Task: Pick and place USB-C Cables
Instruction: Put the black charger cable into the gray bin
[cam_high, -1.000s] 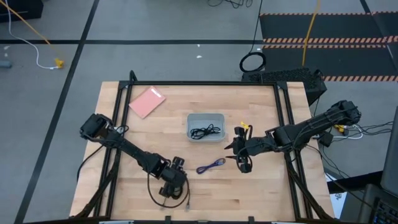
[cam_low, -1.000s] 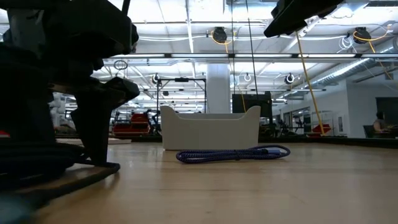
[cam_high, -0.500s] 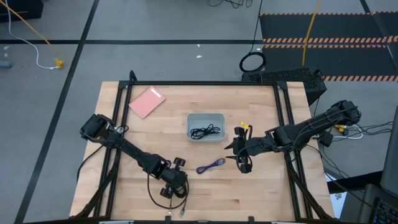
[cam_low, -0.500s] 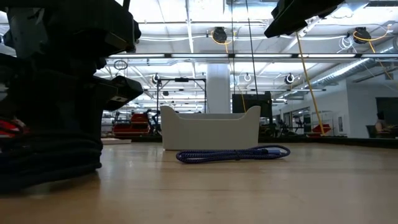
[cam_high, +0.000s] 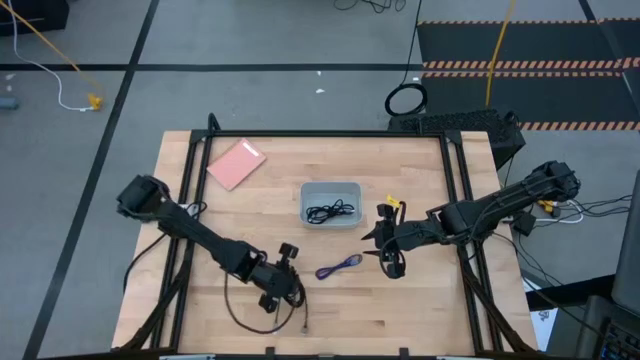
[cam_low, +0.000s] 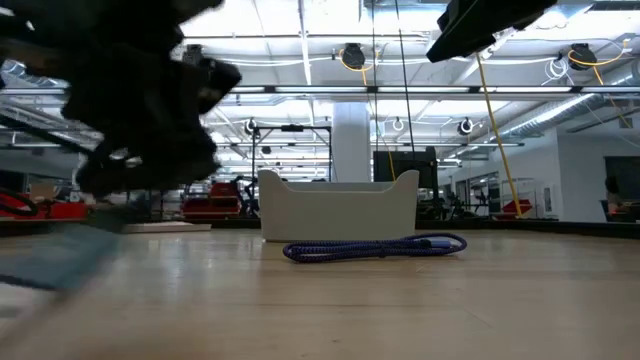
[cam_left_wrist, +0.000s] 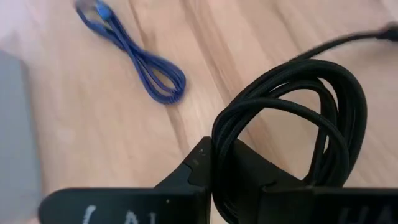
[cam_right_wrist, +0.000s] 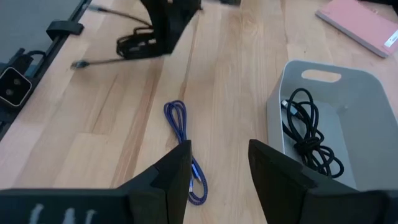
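Observation:
My left gripper (cam_high: 278, 287) is near the table's front, left of centre, shut on a dark coiled USB-C cable (cam_left_wrist: 292, 118). The cable's plug ends stick out below the gripper. A purple-blue cable (cam_high: 340, 265) lies flat on the wood in front of the grey bin (cam_high: 331, 190). A black cable (cam_high: 330, 211) rests inside the bin. My right gripper (cam_high: 390, 262) stands open just right of the purple-blue cable (cam_right_wrist: 180, 127), touching nothing. My left gripper pinches several strands of the coil's edge (cam_left_wrist: 227, 155) bundled between its two fingers, coming from above. The rest of the coil (cam_right_wrist: 134, 43) bulges out beyond the fingers. Whether the tail (cam_right_wrist: 81, 62) still lies on the table, I cannot tell.
A flat pink pad (cam_high: 237, 163) lies at the far left of the table. Black frame rails (cam_high: 190, 200) run along both table sides. Bare wood (cam_high: 420, 320) stretches along the near right. A black cable ring (cam_high: 405, 100) lies on the floor beyond the table.
My left gripper has shut on the dark coil and risen off the table with it, shifting a little toward the far edge. The coil has come up with it and is still bundled at the fingers. My right gripper has kept still.

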